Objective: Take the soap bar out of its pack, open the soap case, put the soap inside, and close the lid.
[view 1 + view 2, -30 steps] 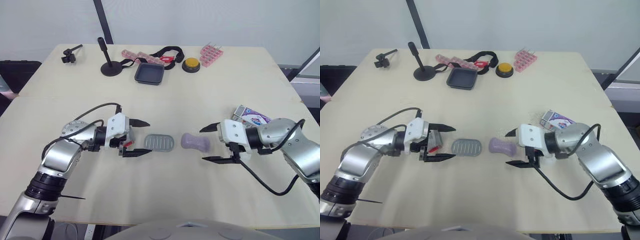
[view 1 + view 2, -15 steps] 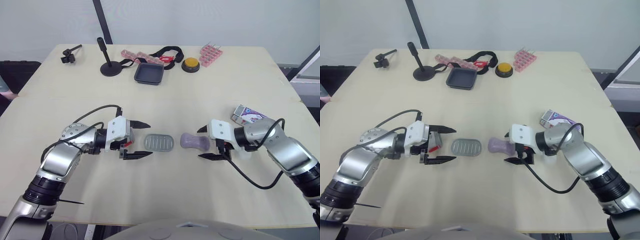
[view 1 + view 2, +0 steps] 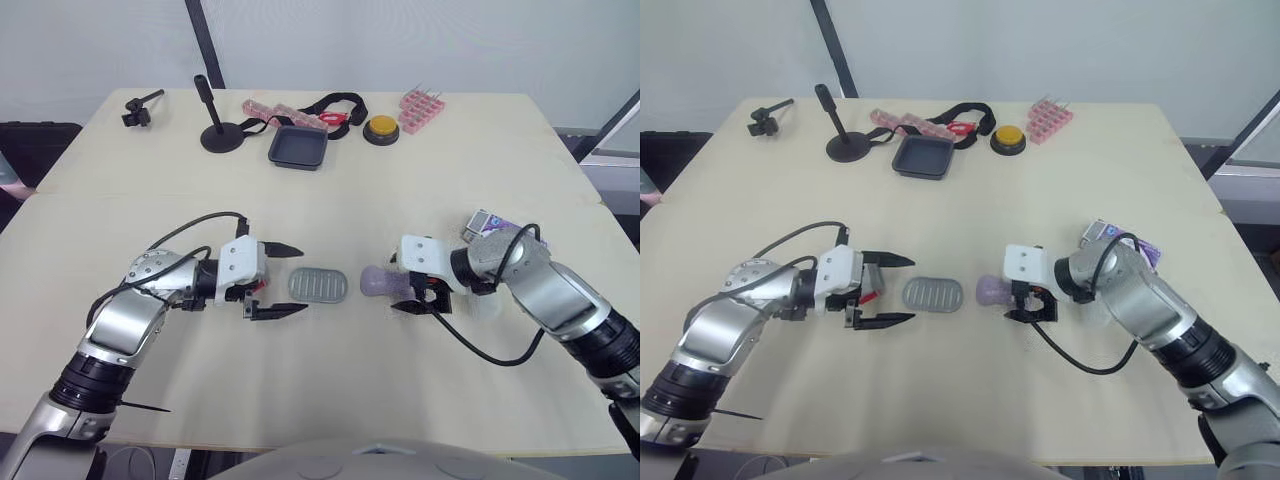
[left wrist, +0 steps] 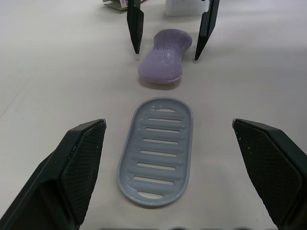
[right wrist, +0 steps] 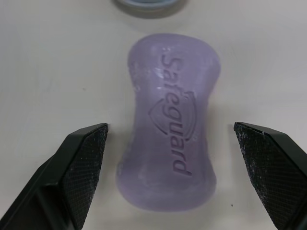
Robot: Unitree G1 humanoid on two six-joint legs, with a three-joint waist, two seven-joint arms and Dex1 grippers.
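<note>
The purple soap [image 3: 377,281] lies on the worktop [image 3: 320,190] mid-frame, inside the spread right end effector [image 5: 170,128]. Just left, the grey case [image 3: 318,284] lies before the left end effector [image 3: 300,278], also spread.

Looking down on a pale counter [image 3: 330,200], bearing soap things mid-way and oddments along its far edge.
Lying near the middle, just beside each other without touching: a grey slotted soap case [image 3: 318,285] and, to its right, a purple soap bar [image 3: 376,282]; resting further right, a printed soap pack [image 3: 485,222]. Sitting along the far edge, left to right: a small black clamp [image 3: 140,108], a black stand [image 3: 220,134], pink strips [image 3: 275,110], a dark square tray [image 3: 300,147], a black strap [image 3: 347,99], a yellow button [image 3: 381,127], a pink rack [image 3: 422,108].
</note>
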